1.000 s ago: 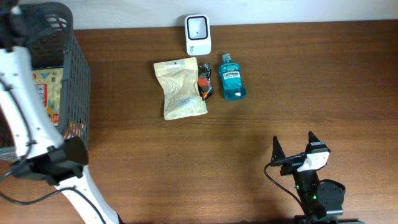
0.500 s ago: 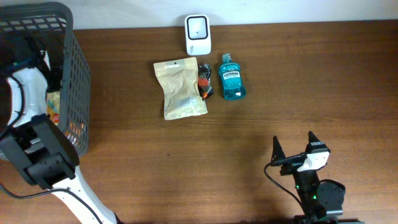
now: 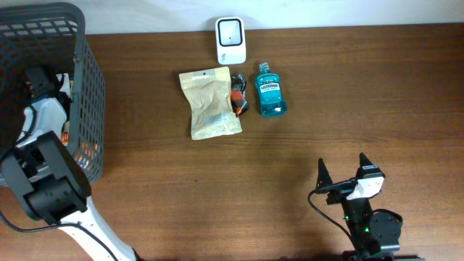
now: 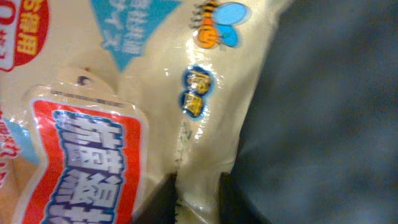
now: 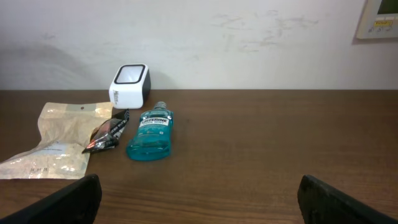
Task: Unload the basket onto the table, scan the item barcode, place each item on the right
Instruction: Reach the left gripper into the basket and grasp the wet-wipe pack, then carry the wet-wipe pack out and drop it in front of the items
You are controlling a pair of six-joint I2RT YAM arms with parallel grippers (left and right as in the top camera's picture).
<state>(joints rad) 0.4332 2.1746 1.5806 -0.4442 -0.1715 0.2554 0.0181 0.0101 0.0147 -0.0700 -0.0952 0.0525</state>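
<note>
Left wrist: tool (image 4: 194, 202) pinches packet (image 4: 211, 112) edge (inside basket (image 3: 90, 109)).

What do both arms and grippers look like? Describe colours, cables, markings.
Left arm: white links, black joint housings, black cable. Right arm: black body with a green light, white wrist block, black cable. Right gripper: black pointed fingers. Left gripper: dark fingers.

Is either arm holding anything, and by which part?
The left tool pinches the wet wipes packet inside the basket by its pale side edge; the right tool is open and empty.
</note>
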